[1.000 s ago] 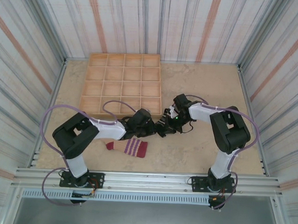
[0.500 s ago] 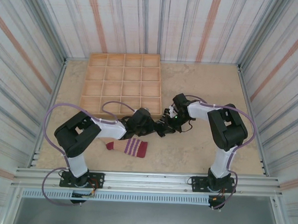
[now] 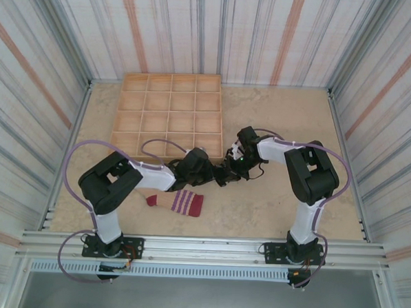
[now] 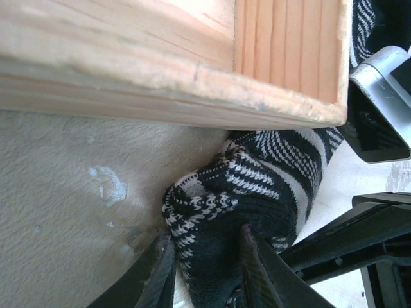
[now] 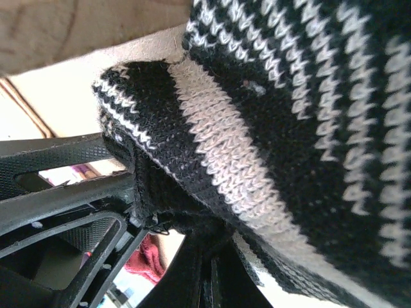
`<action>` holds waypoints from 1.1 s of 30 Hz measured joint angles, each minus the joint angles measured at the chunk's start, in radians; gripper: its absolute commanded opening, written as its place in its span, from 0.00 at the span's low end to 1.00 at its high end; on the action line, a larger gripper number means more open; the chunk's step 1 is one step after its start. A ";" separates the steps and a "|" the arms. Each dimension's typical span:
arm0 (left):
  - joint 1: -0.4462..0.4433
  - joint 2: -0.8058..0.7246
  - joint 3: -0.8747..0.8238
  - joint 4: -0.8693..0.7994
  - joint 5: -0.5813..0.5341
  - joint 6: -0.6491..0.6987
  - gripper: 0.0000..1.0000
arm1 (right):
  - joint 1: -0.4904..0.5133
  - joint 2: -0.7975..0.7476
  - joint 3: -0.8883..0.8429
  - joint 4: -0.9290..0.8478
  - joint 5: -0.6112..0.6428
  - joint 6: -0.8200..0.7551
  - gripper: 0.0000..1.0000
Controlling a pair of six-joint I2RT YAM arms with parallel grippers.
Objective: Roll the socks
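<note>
Nearest to us, the beige sock (image 3: 177, 202) lies flat on the table (image 3: 272, 206), well in front of the wooden tray (image 3: 167, 117) and clear of its near edge. Its dark red cuff points right, and purple and white stripes band it just behind the cuff. Neither arm touches it.

Farther in, both arms meet at the tray's near right corner. The black sock (image 4: 257, 179) is bunched there, pressed up against the tray's near wall right at that corner, and part of it runs on past the corner along the tray's right side. The left gripper (image 4: 209, 274) reaches in from the left, along the tray's front edge. Its fingers (image 4: 160, 269) are closing on a thick fold of the black sock, one on each side of the bunch. The right gripper (image 3: 231, 166) comes in from the tray's right. Its fingers are closed, and in its wrist view the sock's striped knit gathers down into them, so we read it as a pinch on the fabric.

Beyond them sits the tray itself, its square compartments open to the top.
</note>
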 measured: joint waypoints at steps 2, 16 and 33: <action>0.000 0.002 0.000 0.001 0.000 -0.001 0.26 | 0.000 0.003 0.000 0.000 -0.003 -0.001 0.00; 0.020 0.006 0.051 -0.121 0.023 -0.011 0.00 | -0.004 -0.053 -0.028 0.009 0.031 -0.043 0.28; 0.018 -0.059 0.112 -0.443 0.153 -0.018 0.00 | 0.292 -0.522 -0.216 0.069 0.546 -0.207 0.60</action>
